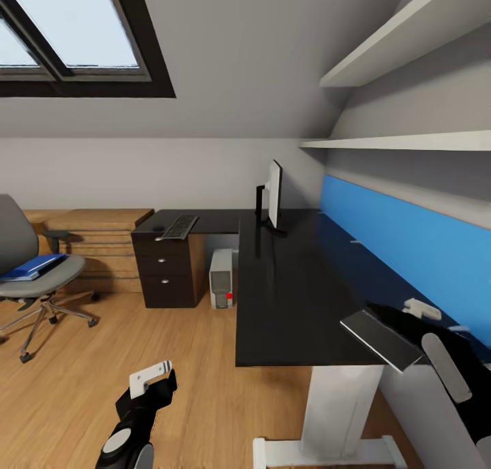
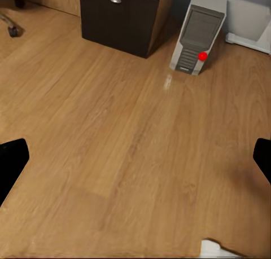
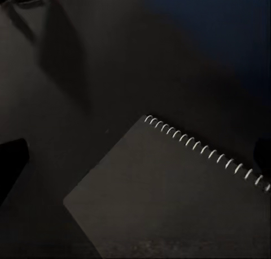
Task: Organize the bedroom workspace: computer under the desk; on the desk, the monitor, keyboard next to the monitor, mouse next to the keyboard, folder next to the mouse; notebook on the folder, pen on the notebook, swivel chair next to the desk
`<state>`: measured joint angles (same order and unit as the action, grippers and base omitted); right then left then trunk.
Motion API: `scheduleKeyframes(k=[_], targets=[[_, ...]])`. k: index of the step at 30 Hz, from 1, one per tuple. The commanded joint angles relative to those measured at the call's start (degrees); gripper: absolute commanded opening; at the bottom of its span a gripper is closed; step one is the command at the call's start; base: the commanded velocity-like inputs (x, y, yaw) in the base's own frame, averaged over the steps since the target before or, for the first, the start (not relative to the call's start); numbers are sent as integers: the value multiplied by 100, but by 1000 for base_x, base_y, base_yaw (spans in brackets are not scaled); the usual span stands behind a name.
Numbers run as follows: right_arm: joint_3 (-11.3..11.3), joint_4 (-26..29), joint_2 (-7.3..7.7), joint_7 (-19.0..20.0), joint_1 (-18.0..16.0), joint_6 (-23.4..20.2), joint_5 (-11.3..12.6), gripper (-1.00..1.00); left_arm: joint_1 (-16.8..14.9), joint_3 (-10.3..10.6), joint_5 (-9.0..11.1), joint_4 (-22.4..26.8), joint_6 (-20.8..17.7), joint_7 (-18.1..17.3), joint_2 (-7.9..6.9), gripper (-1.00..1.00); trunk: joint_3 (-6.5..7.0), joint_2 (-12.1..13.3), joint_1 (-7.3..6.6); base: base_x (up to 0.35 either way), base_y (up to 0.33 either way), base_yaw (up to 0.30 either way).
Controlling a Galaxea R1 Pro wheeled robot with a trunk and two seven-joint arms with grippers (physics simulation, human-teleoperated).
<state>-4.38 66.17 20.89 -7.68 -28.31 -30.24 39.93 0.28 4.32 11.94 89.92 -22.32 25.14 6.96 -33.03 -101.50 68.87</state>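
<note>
The black desk carries the monitor and, on its far left wing, the keyboard with a small dark mouse beside it. Under the desk stands the grey computer. The blue folder lies on the swivel chair at the left. The dark spiral notebook sits tilted at the desk's near right corner, under my right gripper, whose fingers stand wide apart. Short pale brackets sit by the blue panel. My left gripper hangs open over the floor.
A dark three-drawer unit supports the desk's left wing, with light wooden low cabinets beyond. A blue wall panel and white shelves run along the right. The desk's white leg stands close in front. Wooden floor lies between chair and desk.
</note>
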Motion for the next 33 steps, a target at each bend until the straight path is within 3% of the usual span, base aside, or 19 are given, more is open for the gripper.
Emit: scheduleKeyframes(k=[1,2,3,6,10,12,14,18,24,33], targets=[[-128,340,-14,-49,214,-49,100,100,-1,-64,59,-4,-15,39,-1,100,-5,-3,-3,-331,0,0],[-190,492,-23,-49,317,-62,116,100,-1,-99,59,-9,-15,35,-1,100,-5,-3,-3,-331,0,0],[-471,1147,-121,-49,769,-99,322,100,-1,-287,67,-92,-9,5,-5,100,-5,-3,-3,-333,0,0],[-614,1389,-195,-49,978,-118,620,100,0,-362,65,-380,3,-3,-8,100,-5,-3,-3,-334,0,0],[-789,1535,-255,-49,1154,-173,1201,100,2,-414,58,-956,11,-1,-17,100,-5,-3,-3,-334,0,0],[-886,1593,-275,-50,1257,-230,1851,100,3,-435,63,-1515,118,-10,-134,100,-5,-3,-3,-334,0,0],[-928,1606,-281,-50,1309,-250,2191,100,5,-442,76,-1899,399,-15,-245,100,-5,-3,-3,-334,0,0],[-1003,1537,-290,-50,1345,-262,2435,100,7,-444,73,-2562,1010,-26,-329,100,-5,-3,-3,-334,0,0],[-1058,1352,-307,-44,1366,-238,2538,100,7,-443,60,-3017,1910,-48,-373,100,-5,-3,-3,-334,0,0],[-1151,1210,-313,-33,1371,-229,2569,100,7,-447,69,-3109,2188,-46,-467,100,-5,-3,-3,-331,0,0]])
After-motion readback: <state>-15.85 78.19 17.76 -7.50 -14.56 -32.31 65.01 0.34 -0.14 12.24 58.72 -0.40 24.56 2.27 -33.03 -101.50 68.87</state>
